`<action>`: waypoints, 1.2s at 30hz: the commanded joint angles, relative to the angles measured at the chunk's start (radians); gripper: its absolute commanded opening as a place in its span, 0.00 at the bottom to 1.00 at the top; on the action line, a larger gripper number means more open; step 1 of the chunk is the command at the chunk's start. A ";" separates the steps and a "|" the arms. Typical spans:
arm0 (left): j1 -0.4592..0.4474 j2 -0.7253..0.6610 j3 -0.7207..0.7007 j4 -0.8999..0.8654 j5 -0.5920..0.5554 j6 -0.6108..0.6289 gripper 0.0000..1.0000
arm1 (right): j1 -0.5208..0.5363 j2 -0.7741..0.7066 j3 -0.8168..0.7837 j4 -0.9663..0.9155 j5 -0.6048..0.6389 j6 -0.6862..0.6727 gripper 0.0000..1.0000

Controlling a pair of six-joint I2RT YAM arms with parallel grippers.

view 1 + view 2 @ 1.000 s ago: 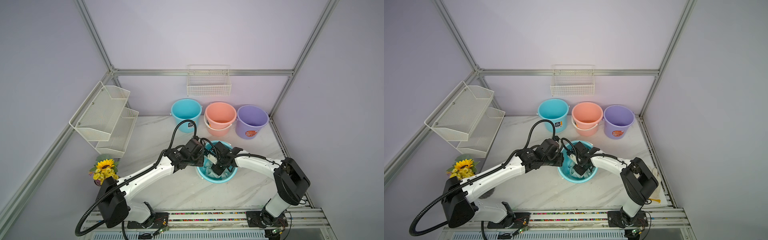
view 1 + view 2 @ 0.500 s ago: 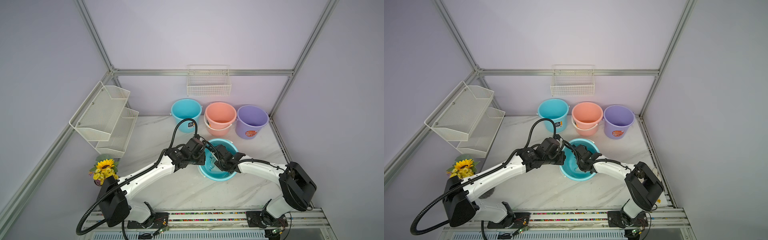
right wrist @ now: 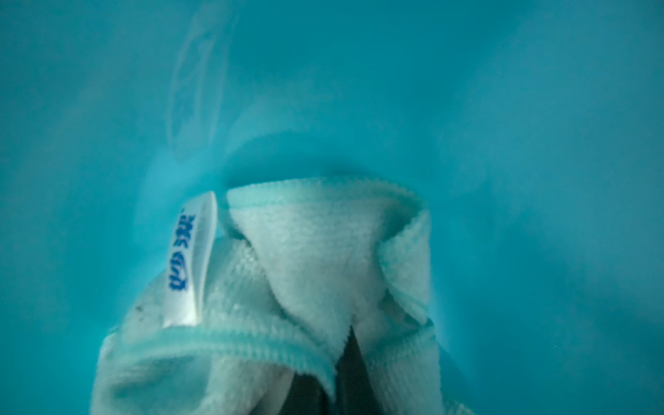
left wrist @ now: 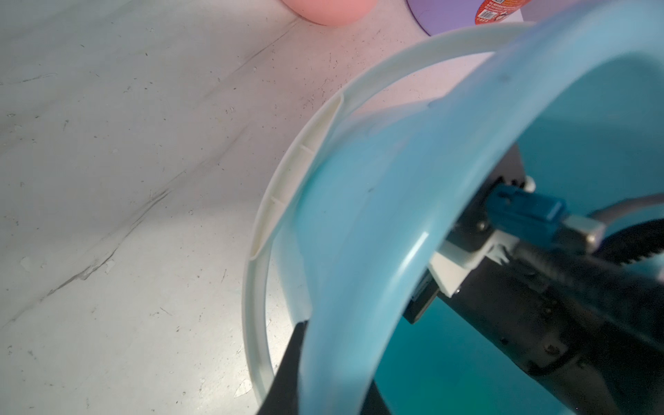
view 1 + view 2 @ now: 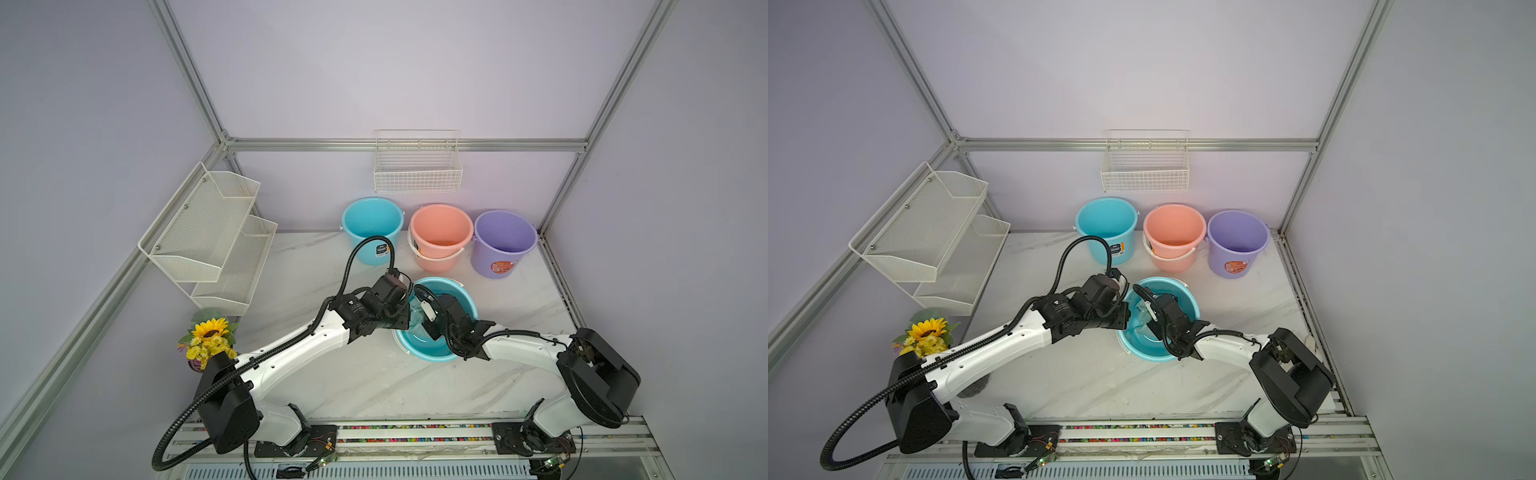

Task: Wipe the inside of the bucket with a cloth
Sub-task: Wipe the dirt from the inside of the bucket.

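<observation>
We find the cloth (image 3: pixel 316 273) inside the bucket (image 5: pixel 464 298), which sits on the table (image 5: pixel 374 384) in front of a row of three buckets (image 5: pixel 441 227).

A sky-blue plastic bucket (image 5: pixel 424 348) (image 5: pixel 1150 348) sits tilted on the bench, just in front of the peach bucket (image 5: pixel 440 224), its white handle (image 4: pixel 287 161) hanging loose beside the rim. Deep inside it is the cloth (image 3: pixel 316 251), pale mint terry with a darker stitched hem, bunched into folds against the blue inner wall (image 3: pixel 503 107). Its small white tag (image 3: pixel 192 251) with blue print sticks up.
</observation>
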 commanded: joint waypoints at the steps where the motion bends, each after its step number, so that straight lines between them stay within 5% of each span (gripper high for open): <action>1: -0.016 -0.010 0.029 0.000 0.111 0.018 0.00 | -0.012 0.039 0.014 0.135 -0.211 0.103 0.00; 9: -0.015 -0.007 0.028 0.000 0.110 0.018 0.00 | -0.014 0.126 0.089 -0.126 -0.570 0.138 0.00; 17: -0.014 -0.010 0.036 -0.016 0.087 0.022 0.00 | -0.020 0.130 0.156 -0.418 -0.625 0.183 0.00; 28: -0.015 -0.007 0.049 -0.039 0.072 0.024 0.00 | -0.020 0.149 0.362 -0.913 -0.161 0.020 0.00; 36: -0.013 -0.003 0.054 -0.047 0.078 0.024 0.00 | -0.020 0.137 0.396 -0.880 0.143 -0.057 0.00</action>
